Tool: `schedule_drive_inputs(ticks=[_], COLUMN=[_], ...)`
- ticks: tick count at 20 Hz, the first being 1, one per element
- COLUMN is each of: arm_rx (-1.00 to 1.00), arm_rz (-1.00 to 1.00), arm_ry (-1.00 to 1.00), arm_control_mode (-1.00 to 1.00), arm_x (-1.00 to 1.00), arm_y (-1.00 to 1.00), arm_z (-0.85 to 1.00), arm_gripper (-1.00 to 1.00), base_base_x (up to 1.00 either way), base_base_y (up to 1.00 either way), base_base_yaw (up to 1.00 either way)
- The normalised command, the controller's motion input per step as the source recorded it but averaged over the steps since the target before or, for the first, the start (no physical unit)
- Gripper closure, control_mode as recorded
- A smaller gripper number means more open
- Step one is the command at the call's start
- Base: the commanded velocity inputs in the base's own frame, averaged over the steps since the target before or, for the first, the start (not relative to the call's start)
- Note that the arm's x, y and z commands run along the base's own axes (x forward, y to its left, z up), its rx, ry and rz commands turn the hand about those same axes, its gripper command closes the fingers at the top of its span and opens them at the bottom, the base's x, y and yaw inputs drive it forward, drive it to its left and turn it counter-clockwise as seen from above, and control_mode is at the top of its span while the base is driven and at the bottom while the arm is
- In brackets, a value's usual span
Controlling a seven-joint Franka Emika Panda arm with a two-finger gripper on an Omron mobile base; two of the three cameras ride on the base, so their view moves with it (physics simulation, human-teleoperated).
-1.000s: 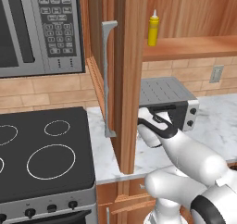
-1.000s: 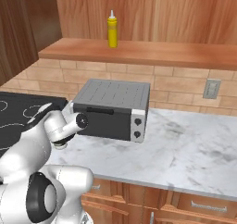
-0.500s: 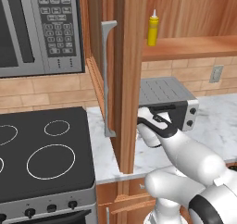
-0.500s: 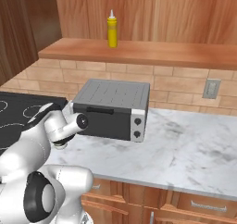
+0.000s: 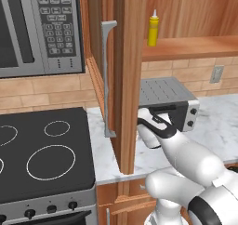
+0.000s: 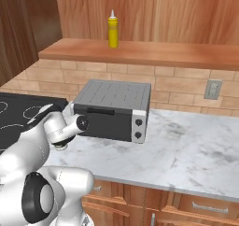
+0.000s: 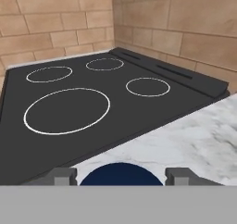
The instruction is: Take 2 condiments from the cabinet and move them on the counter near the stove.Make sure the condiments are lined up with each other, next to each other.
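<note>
Jaws straddle the jar's dark blue lid [image 7: 121,174], apparently gripping it, low over the counter [image 7: 194,140] just beside the stove [image 7: 92,107]. Risk: releasing too near the edge, or leaving no room for the yellow bottle [image 5: 153,29], on the cabinet shelf [image 5: 190,47].

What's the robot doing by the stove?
The robot's gripper is low over the marble counter right beside the black stove, closed around a jar with a dark blue lid. It looks like it is placing the jar there. The yellow squeeze bottle is upright on the cabinet shelf, waiting its turn.
</note>
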Motion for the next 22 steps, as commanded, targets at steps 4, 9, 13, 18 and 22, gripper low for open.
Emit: schedule_drive_inputs(ticks=[4, 9, 13, 18, 22], arm_rx=[0.0, 0.0, 0.03, 0.1, 0.12], arm_rz=[0.0, 0.0, 0.0, 0.0, -0.04], arm_ry=[-0.04, -0.06, -0.08, -0.09, -0.05], arm_control_mode=[-1.0, -1.0, -1.0, -1.0, -1.0], arm_x=[0.0, 0.0, -0.13, -0.57, -0.86], arm_y=[-0.23, -0.34, -0.41, -0.31, -0.16], arm_z=[-0.13, 0.01, 0.22, 0.7, 1.0], arm_gripper=[-1.0, -1.0, -1.0, -1.0, -1.0], base_base_x=[0.0, 0.0, 0.0, 0.0, 0.0], base_base_y=[0.0, 0.0, 0.0, 0.0, 0.0], base_base_yaw=[0.0, 0.0, 0.0, 0.0, 0.0])
